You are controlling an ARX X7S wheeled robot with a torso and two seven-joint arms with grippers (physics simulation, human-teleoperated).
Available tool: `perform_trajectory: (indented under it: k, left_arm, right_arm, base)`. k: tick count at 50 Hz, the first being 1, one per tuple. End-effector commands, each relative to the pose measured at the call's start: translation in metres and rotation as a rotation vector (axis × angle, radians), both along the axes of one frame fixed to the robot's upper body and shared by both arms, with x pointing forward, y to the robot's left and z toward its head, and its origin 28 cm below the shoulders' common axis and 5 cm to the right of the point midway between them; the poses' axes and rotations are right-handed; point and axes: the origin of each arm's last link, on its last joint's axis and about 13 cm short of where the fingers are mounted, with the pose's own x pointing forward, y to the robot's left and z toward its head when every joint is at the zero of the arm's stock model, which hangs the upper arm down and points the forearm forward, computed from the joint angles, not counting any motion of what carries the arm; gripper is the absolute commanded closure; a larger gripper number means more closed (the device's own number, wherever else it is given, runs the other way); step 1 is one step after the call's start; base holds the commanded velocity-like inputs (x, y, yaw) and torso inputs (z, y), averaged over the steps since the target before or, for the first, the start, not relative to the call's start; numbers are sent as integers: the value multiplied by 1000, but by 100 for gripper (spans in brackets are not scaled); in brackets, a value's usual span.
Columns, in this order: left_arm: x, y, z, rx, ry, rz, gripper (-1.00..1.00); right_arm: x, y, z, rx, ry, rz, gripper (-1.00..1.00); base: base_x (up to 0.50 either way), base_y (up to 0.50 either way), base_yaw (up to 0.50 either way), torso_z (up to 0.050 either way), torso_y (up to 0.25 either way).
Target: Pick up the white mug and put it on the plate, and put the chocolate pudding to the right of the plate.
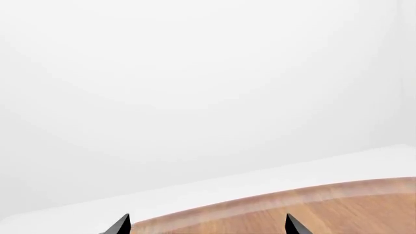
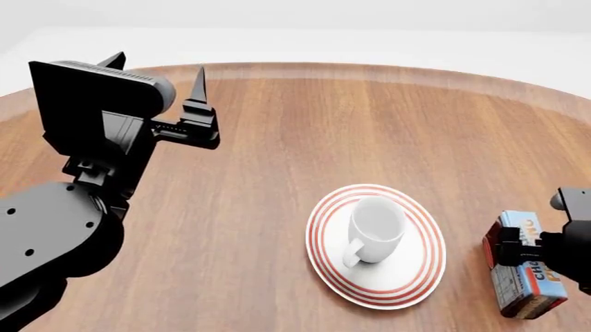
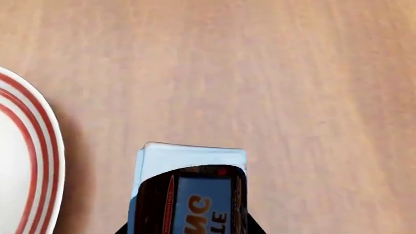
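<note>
Fingers of the left gripper [image 2: 157,69] stand spread with nothing between them, pointing up and away over the far left part of the worktop [image 2: 277,138]. In the left wrist view only the two dark fingertips [image 1: 120,225] show, well apart, with the curved far edge of the wooden worktop [image 1: 325,209] and a pale blank background beyond them. The left arm fills the near left side of the head view, held well above the wood.

Toward the near right part of the round worktop lies the plate [image 2: 416,273], white with red rings around its rim. The white mug [image 2: 374,229] stands upside down on the plate, a little toward its far left side, with its handle turned toward the near edge of the worktop and its mouth facing downward.

Just to the right of the plate, apart from its rim, the chocolate pudding [image 2: 528,273] lies close to the near right edge of the worktop. The right gripper [image 2: 522,250] is closed around the carton, its dark fingers pinching the two long sides. In the right wrist view the light blue end of the carton [image 3: 192,158] juts out past the fingers, with the plate's ringed rim [image 3: 48,161] beside it. Whether the carton rests on the wood or hangs just above it cannot be told.
</note>
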Motion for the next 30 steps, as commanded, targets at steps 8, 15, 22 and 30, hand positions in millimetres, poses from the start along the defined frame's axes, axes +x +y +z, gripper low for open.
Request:
perform_trajectory:
  k: [8, 15, 22, 30]
  left_arm:
    - [1, -4, 2, -7, -22, -31, -100]
    - [0, -4, 4, -8, -26, -31, -100]
    - [0, -4, 4, -6, -28, -32, -100]
    - [-1, -4, 6, -5, -31, -34, -100]
  right_arm:
    - [1, 4, -2, -5, 8, 38, -100]
    - [4, 3, 4, -17, -2, 42, -100]
    - [4, 3, 16, -35, -12, 50, -100]
    - [4, 3, 45, -70, -43, 51, -100]
  base:
    - [0, 0, 0, 0, 0]
    - [0, 0, 0, 0, 0]
    - [0, 0, 0, 0, 0]
    - [0, 0, 0, 0, 0]
